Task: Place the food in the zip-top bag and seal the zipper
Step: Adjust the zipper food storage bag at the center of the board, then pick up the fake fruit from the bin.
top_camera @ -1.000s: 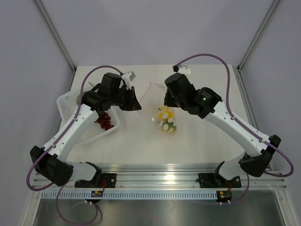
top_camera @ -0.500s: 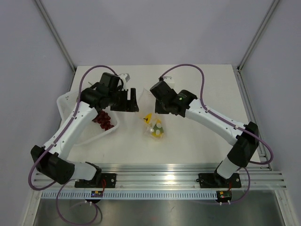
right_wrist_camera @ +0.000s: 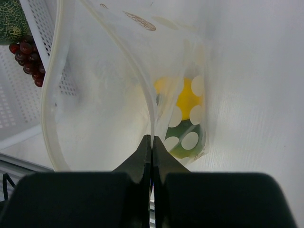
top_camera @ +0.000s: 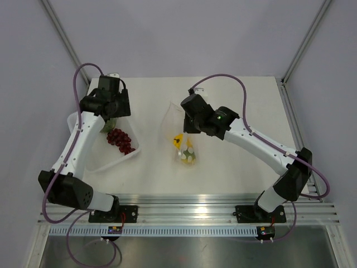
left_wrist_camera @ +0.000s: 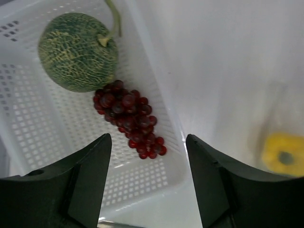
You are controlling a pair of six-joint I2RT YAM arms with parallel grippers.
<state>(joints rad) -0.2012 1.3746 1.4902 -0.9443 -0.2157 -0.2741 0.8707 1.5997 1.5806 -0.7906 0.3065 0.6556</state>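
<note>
The zip-top bag (right_wrist_camera: 118, 90) hangs open-mouthed from my right gripper (right_wrist_camera: 152, 137), which is shut on its zipper (right_wrist_camera: 51, 95) edge. Inside it lie yellow food (right_wrist_camera: 183, 97) and a green piece (right_wrist_camera: 183, 135) beneath. In the top view the bag (top_camera: 174, 120) hangs below the right gripper (top_camera: 188, 125), its bottom on the table. A grey-green round fruit with a stem (left_wrist_camera: 78, 52) sits in the white tray (left_wrist_camera: 142, 185). My left gripper (left_wrist_camera: 148, 152) hovers open above that tray, holding nothing; from above, the left gripper (top_camera: 116, 107) is at the back left.
A bunch of dark red grapes (left_wrist_camera: 130, 118) lies in the tray beside the round fruit. The tray (top_camera: 100, 162) stands at the table's left side. Metal frame posts (top_camera: 67, 44) rise at the back corners, and a rail runs along the near edge.
My left gripper opened, left the bag and swung back left over the tray. The right gripper carried the bag a little to the left.
</note>
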